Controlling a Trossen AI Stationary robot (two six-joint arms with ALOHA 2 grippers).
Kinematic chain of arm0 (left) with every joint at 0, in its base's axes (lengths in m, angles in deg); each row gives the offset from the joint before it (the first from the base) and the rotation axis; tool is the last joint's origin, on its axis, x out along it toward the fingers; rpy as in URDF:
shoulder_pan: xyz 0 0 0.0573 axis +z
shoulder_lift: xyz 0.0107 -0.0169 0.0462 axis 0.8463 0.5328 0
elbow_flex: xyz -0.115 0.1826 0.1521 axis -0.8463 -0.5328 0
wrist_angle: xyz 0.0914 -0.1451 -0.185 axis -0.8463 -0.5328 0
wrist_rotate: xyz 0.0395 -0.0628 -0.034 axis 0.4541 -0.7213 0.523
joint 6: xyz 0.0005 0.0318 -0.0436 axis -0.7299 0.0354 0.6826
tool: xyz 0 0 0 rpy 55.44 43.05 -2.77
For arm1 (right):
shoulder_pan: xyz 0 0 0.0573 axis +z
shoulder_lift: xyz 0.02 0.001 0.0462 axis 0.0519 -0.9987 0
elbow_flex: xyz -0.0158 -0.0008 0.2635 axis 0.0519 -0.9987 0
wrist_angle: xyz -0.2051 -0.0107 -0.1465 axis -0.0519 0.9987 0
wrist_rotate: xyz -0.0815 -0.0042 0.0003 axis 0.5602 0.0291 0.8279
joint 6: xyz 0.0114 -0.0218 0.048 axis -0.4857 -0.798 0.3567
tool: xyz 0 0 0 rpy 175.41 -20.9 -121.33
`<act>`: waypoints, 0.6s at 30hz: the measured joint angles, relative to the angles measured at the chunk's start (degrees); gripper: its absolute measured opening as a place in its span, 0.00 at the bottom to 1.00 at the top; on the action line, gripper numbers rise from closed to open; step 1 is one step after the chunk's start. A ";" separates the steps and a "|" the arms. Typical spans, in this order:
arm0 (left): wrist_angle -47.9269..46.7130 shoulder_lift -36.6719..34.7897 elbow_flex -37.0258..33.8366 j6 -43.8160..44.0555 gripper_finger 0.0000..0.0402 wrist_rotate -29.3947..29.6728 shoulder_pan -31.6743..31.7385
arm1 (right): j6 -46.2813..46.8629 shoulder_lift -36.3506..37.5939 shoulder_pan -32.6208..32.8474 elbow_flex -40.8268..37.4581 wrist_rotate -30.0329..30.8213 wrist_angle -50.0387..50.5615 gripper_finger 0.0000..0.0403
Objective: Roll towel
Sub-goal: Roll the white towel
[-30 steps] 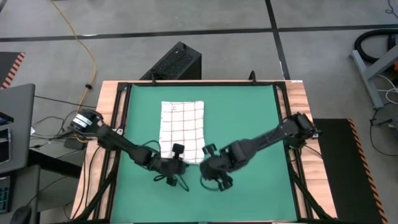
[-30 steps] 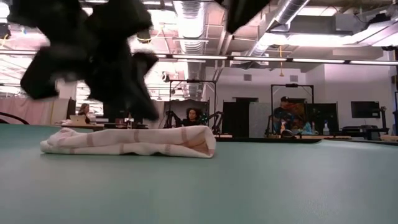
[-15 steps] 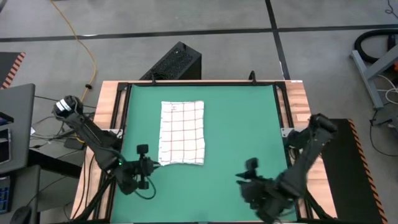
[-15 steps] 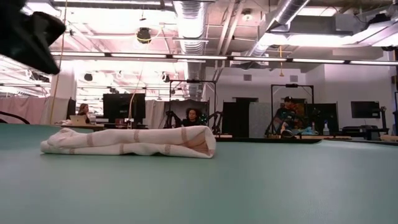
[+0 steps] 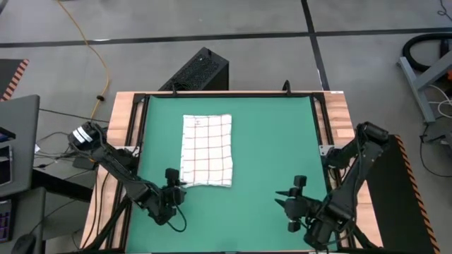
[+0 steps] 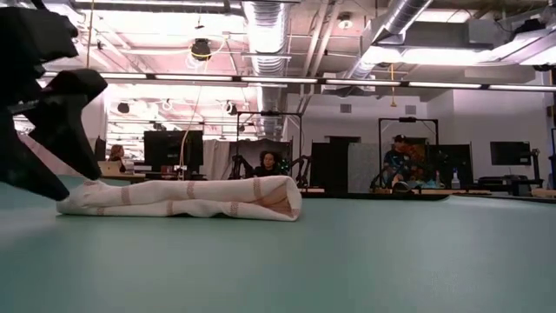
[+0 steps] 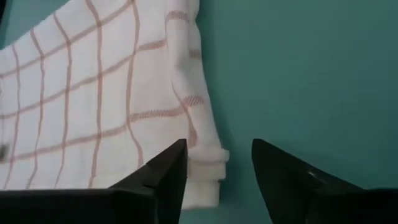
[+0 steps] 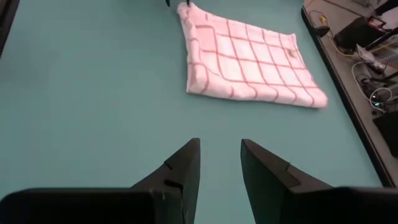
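White soft cloth towel [image 5: 207,150] with a thin dark-red check grid lies flat on the green mat [image 5: 268,134], left of centre, its near edge folded over into a thick roll that shows as a low bundle in the low view [image 6: 182,198]. Just beside that rolled edge's left corner hovers the left gripper [image 7: 217,177], fingers apart and empty. Well apart to the right, near the table's front, the right gripper [image 8: 219,171] waits with fingers parted, holding nothing.
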 joint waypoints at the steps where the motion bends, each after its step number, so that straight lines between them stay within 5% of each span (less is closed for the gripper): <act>1: 0.17 0.56 0.04 0.34 0.44 -0.18 0.33 | 0.00 -0.04 0.04 0.00 0.00 0.05 0.34; 10: -0.87 2.87 0.57 2.18 0.43 -0.79 2.30 | -0.01 -0.11 0.00 0.01 -0.15 -1.60 0.34; 18: -8.43 2.87 3.98 3.30 0.23 -1.54 2.55 | -0.02 -0.13 -0.02 0.00 -0.15 -1.83 0.34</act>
